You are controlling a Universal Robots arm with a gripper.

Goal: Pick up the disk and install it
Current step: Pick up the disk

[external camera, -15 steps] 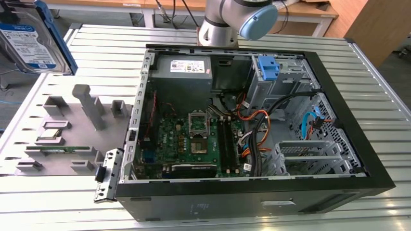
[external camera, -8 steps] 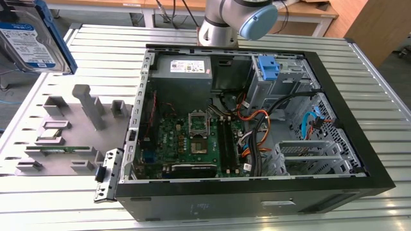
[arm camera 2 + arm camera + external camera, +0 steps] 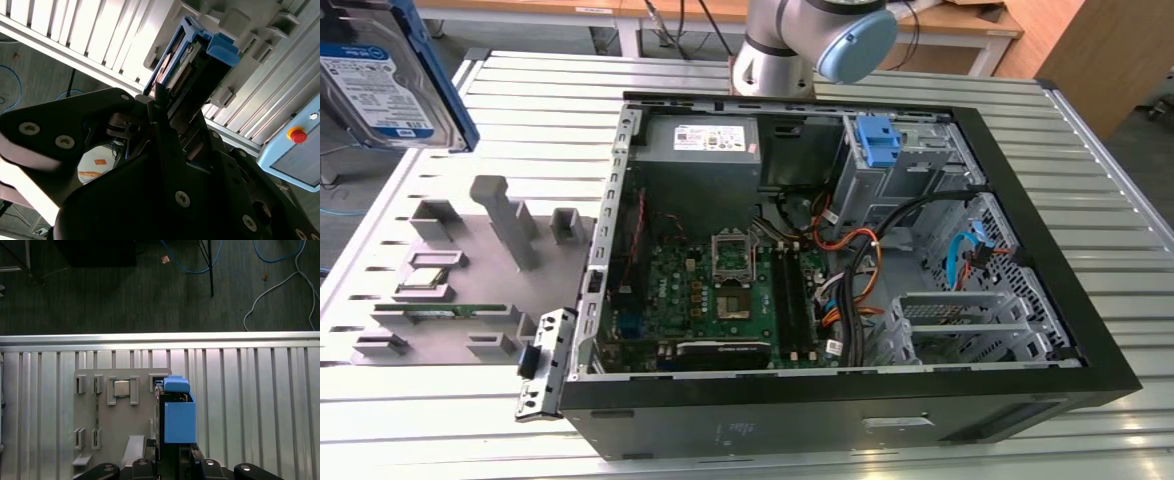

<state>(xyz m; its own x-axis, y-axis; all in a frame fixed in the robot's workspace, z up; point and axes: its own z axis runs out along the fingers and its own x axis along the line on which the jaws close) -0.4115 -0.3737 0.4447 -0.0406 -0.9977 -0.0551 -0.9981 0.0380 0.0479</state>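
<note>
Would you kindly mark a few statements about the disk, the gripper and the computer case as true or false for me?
1. The gripper is clamped on the disk, which sits in its blue carrier frame. True.
2. The disk is seated inside the computer case. False: it is held in the air outside the case, at the exterior view's left.
3. The computer case lies open with its motherboard exposed. True.
4. The grey fixture sits at the exterior view's right of the case. False: it lies to the case's left in that view.
</note>
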